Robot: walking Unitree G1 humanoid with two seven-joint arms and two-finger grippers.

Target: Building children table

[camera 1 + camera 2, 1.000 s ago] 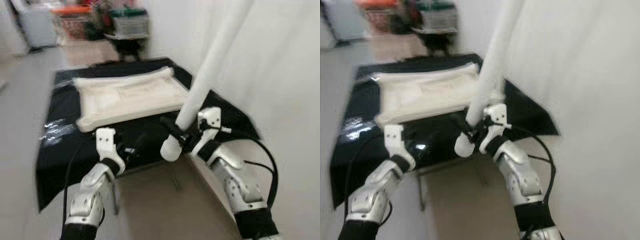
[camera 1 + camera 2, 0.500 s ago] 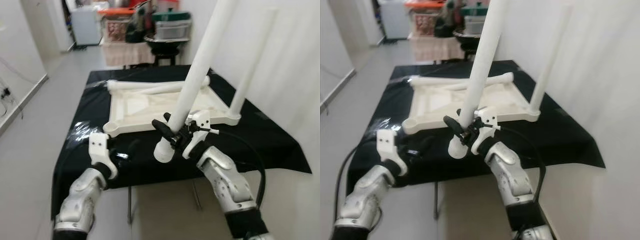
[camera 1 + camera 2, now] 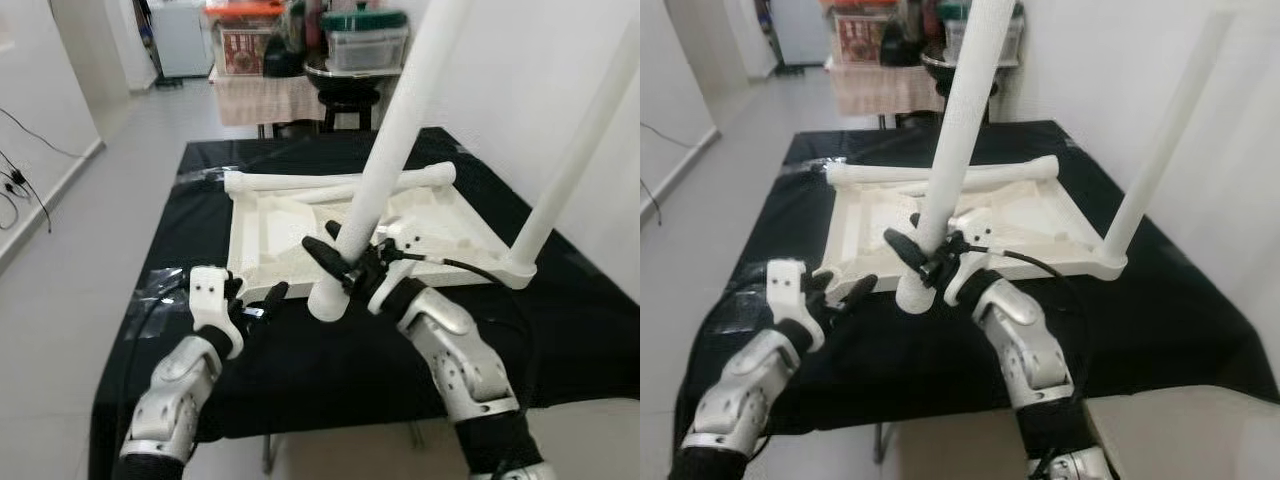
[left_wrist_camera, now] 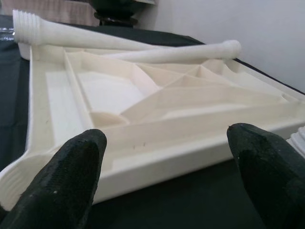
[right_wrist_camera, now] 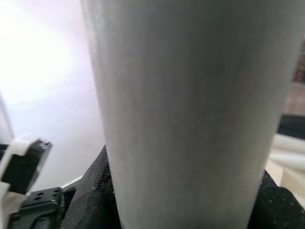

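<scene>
A long white plastic table leg (image 3: 395, 130) is clamped near its lower end by the right gripper (image 3: 352, 268) and held tilted above the upturned white plastic tabletop (image 3: 300, 235) on the black-covered table (image 3: 180, 215), apparently for screwing into a corner socket, while the left gripper (image 3: 255, 303) waits open just beside its near edge.

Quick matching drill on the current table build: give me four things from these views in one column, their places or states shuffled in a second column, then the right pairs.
Things:
1. right gripper
2. left gripper
3. loose leg
4. fitted leg

States:
A. lying across the far edge of the tabletop
B. open, near the tabletop's near edge
C. standing upright in the tabletop's near right corner
D. shut on the held leg, which is tilted

Pairs: 1-D, 2-B, 3-A, 4-C
</scene>
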